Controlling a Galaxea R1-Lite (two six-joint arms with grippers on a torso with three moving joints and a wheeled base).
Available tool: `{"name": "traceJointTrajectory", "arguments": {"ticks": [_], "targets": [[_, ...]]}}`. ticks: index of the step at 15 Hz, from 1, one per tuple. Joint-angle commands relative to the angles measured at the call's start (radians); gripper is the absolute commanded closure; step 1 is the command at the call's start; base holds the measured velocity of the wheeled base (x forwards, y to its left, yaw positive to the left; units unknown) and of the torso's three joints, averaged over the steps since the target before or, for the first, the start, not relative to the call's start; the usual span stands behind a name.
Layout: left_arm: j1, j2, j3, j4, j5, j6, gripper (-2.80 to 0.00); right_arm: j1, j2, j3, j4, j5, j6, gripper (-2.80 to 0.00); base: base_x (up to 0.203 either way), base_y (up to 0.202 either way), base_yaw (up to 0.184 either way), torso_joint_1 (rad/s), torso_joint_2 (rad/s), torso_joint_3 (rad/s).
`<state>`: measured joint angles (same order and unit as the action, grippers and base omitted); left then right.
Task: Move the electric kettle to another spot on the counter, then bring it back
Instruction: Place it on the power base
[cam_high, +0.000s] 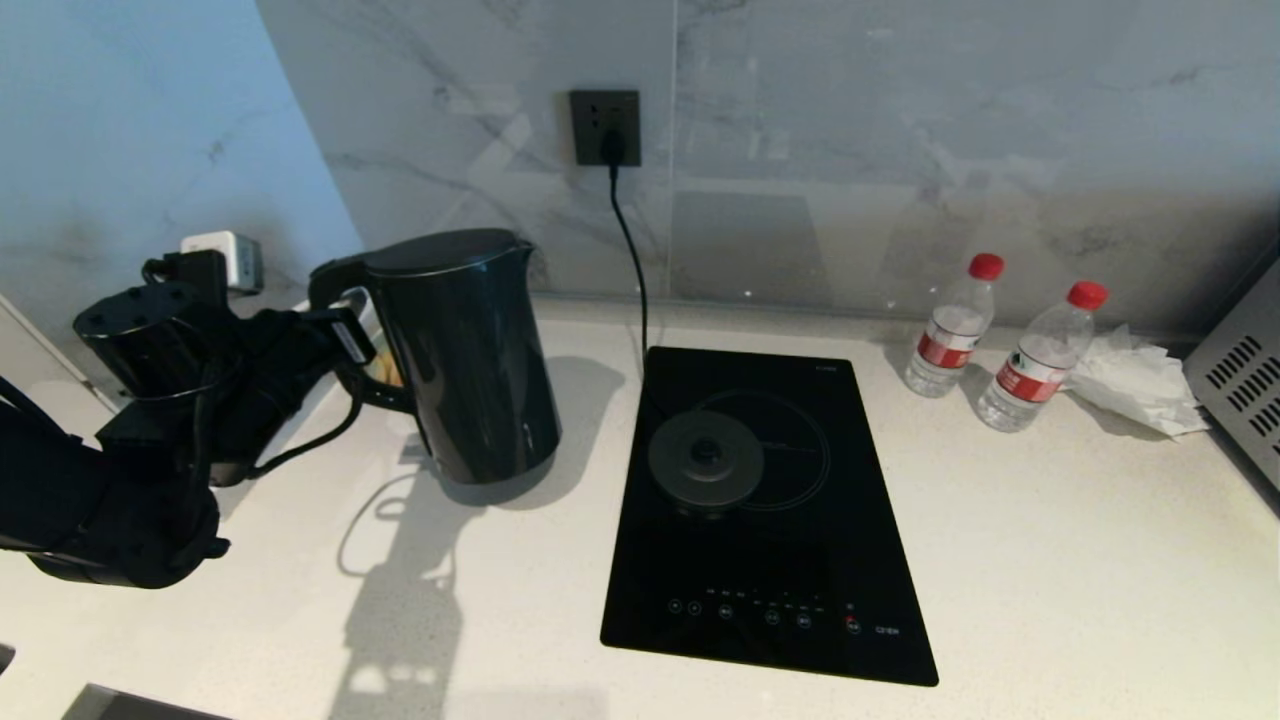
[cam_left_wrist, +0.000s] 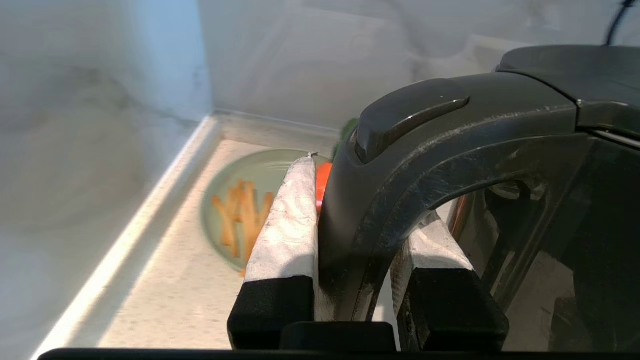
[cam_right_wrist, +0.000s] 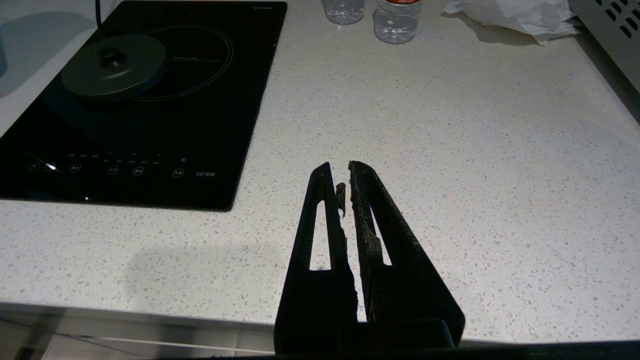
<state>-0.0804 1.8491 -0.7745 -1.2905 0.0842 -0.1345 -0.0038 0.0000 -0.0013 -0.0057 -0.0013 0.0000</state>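
The electric kettle (cam_high: 470, 350), a tall glossy black jug with a flat lid, leans a little over the left part of the white speckled counter (cam_high: 1050, 560), left of the cooktop. My left gripper (cam_high: 362, 345) is shut on its loop handle. In the left wrist view the white-padded fingers (cam_left_wrist: 287, 220) squeeze the handle (cam_left_wrist: 380, 165) from both sides, with the left gripper (cam_left_wrist: 367, 200) just under the lid button. I cannot tell whether the kettle's foot touches the counter. My right gripper (cam_right_wrist: 340, 167) hangs shut and empty over the counter's front edge (cam_right_wrist: 450, 125).
The round power base (cam_high: 705, 460) with its cord lies on the black cooktop (cam_high: 770, 610). Two water bottles (cam_high: 955, 325) (cam_high: 1040, 355), crumpled tissue (cam_high: 1135, 385) and a grey appliance (cam_high: 1245, 370) stand at the back right. A plate of fries (cam_left_wrist: 235, 210) sits in the corner behind the kettle.
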Motion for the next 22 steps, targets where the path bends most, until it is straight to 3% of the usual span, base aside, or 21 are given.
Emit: {"name": "traceJointTrajectory", "arguments": {"ticks": [1, 17, 22], "targets": [[-0.036, -0.008, 0.001, -0.009, 0.012, -0.001, 0.0, 0.0, 0.0, 0.0, 0.0, 0.0, 0.0, 0.0, 0.0, 0.0, 0.0, 0.0, 0.0, 0.0], [-0.265, -0.007, -0.008, 0.005, 0.191, 0.0, 0.0, 0.001, 0.0, 0.0, 0.0, 0.0, 0.0, 0.0, 0.0, 0.0, 0.0, 0.0, 0.0, 0.0], [-0.345, 0.023, -0.059, 0.005, 0.254, 0.003, 0.0, 0.0, 0.0, 0.0, 0.0, 0.0, 0.0, 0.0, 0.0, 0.0, 0.0, 0.0, 0.0, 0.0]]}}
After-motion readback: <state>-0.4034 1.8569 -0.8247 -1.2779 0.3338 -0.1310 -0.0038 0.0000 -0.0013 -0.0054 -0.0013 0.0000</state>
